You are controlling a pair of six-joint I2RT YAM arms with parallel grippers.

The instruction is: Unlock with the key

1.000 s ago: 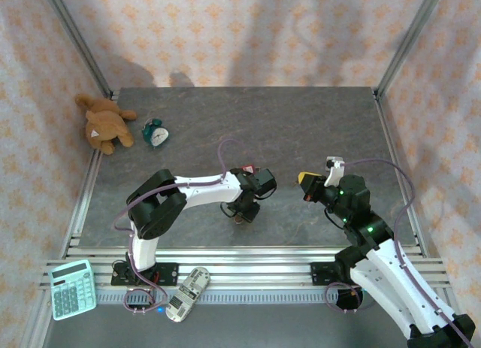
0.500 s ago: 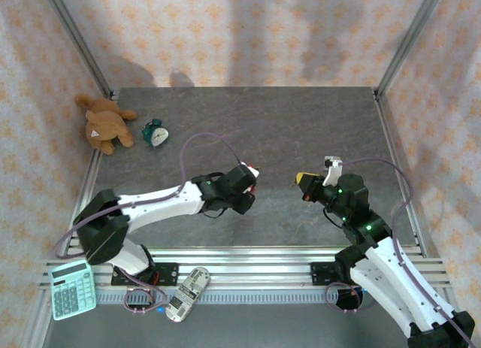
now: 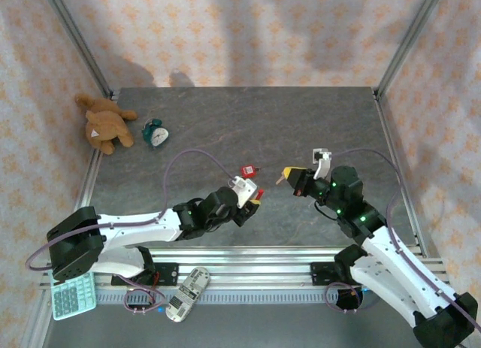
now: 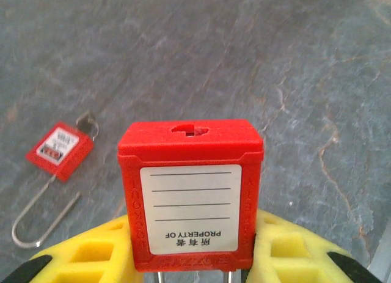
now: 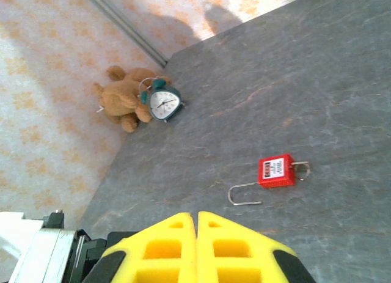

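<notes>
My left gripper (image 3: 253, 201) (image 4: 192, 243) is shut on a red padlock (image 4: 190, 191) (image 3: 259, 194), held off the table with its white label toward the camera and its keyhole (image 4: 190, 129) at the top. A second red padlock (image 3: 246, 170) (image 4: 59, 150) (image 5: 275, 171) lies on the table with its wire shackle (image 5: 243, 195) swung open. A metal key ring (image 5: 300, 169) (image 4: 89, 123) rests at that padlock's body end; I cannot make out the key blade. My right gripper (image 3: 286, 176) (image 5: 197, 217) hovers shut, right of the held padlock, with a small key between its yellow fingers.
A brown teddy bear (image 3: 105, 122) (image 5: 125, 99) and a small green alarm clock (image 3: 156, 133) (image 5: 164, 104) sit at the back left. A calculator (image 3: 72, 292) and a remote (image 3: 187, 294) lie by the front rail. Metal frame posts stand at the table's back corners.
My left arm has stretched out low and carried its padlock up off the table, uncovering the second padlock. My right gripper has moved left toward the held padlock, still shut.
</notes>
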